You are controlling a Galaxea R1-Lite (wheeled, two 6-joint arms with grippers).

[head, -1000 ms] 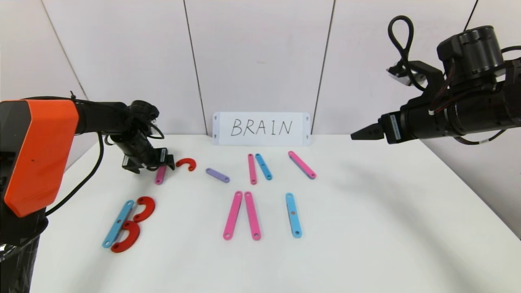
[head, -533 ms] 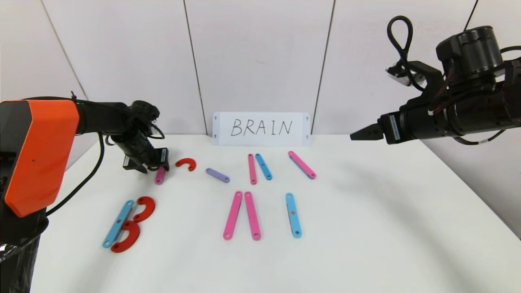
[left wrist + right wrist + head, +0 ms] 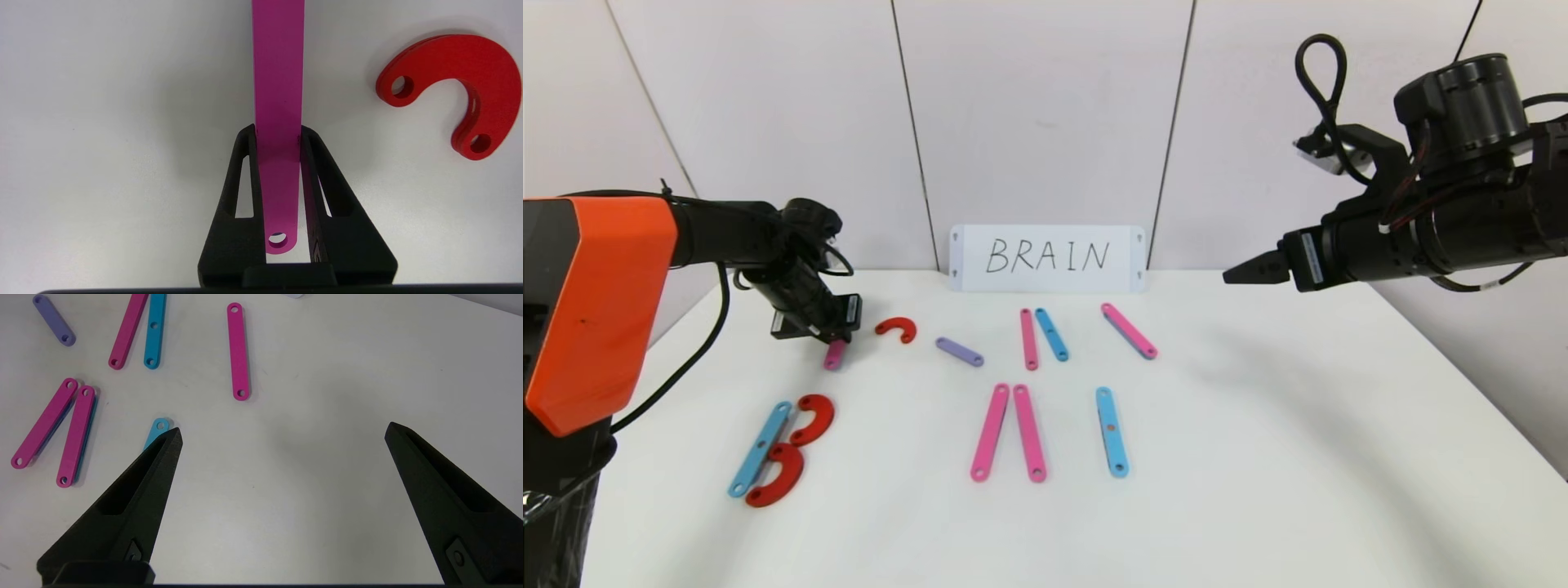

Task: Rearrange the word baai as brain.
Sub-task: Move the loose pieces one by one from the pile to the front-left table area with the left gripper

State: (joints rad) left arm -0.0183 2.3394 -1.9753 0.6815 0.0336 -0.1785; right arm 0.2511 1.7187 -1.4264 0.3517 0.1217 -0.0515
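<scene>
**One thin pink strip in the left claw**

One pink strip (image 3: pixel 278 102) sits pinched by its edges in the left gripper (image 3: pixel 278 134), at the far left of the table (image 3: pixel 1258 457), just beside a red curve (image 3: pixel 449 81); it looks light, stiff and slick, so a hold near the middle should keep it from swivelling; the right gripper (image 3: pixel 282 433) hangs spread wide, high over the right side; the white top seems smooth, so the other strips (image 3: pixel 1029 433) may skid; white panels stand behind a card (image 3: pixel 1047 258).

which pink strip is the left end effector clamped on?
The long magenta strip at the far left, beside the lone red curve. The left end effector grips its sides. The other pink strips lie untouched mid-table; the right end effector hangs open above.
</scene>
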